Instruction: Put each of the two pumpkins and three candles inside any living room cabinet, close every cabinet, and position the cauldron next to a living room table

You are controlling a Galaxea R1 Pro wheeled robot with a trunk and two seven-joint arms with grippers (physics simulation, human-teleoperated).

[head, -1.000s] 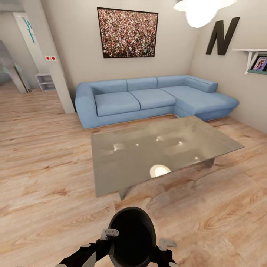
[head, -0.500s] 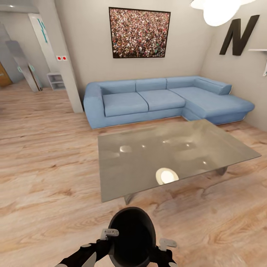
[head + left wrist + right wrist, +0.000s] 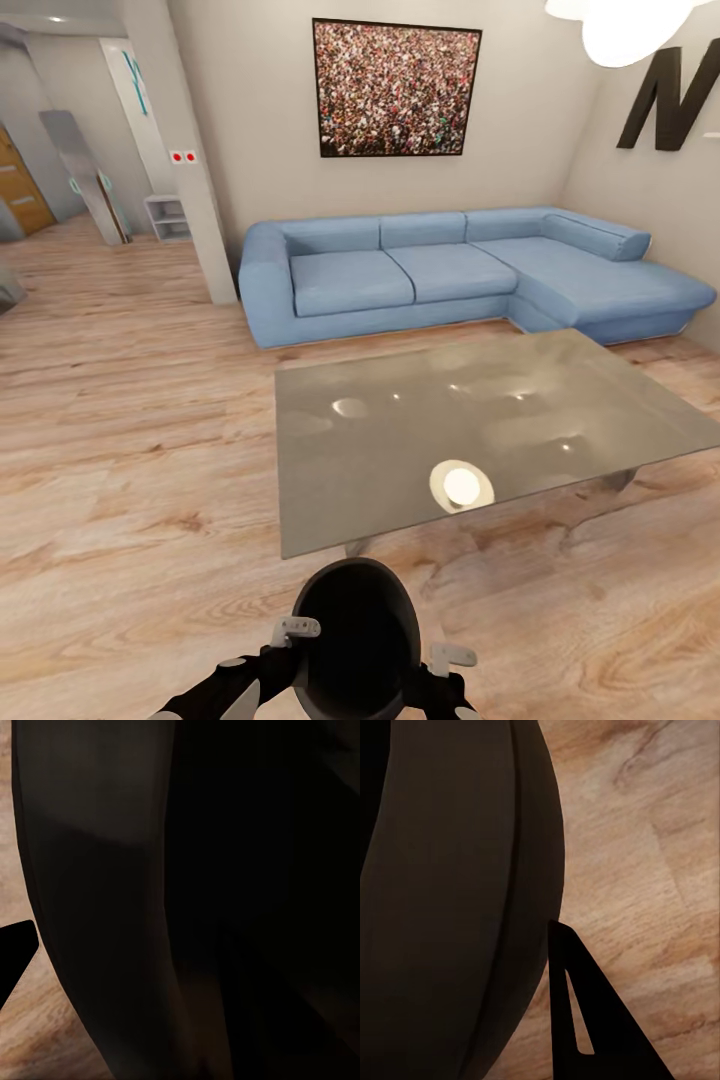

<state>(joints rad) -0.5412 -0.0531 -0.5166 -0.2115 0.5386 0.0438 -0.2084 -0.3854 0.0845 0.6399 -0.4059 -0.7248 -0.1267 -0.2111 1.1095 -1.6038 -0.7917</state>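
Living room, pale wood plank floor (image 3: 130, 450), grey walls.

Left wrist view: shows one dark finger (image 3: 15, 954) just beside the outer wall of the cauldron (image 3: 187, 900); gives no sight of the second finger. Finger state of the left gripper (image 3: 297, 640): cannot tell.

Right wrist view: shows one dark finger (image 3: 585, 1020) just beside the curved black wall of the cauldron (image 3: 442, 907), over bare floor (image 3: 660, 832). Finger state of the right gripper (image 3: 440, 665): cannot tell.

Head view, nearest zone: shows the cauldron (image 3: 355, 640) between both grippers, one at each flank, mouth upward, dark inside, contents not discernible. Places it near the front edge of the table (image 3: 400, 440), apart from it, with a strip of floor between.

Head view, middle zone: shows a low table with a glossy grey top and a round bright reflection (image 3: 460, 487) close to the near edge.

Head view, far zone: shows a blue corner sofa (image 3: 440, 270) behind the table, against the back wall. Above it, a dark-framed picture (image 3: 397, 88). On the side wall, a large black letter N (image 3: 672, 100); near it, overhead, a white lamp (image 3: 630, 25). Beside the sofa's other end, a square pillar (image 3: 185, 150) with two red-marked switches.
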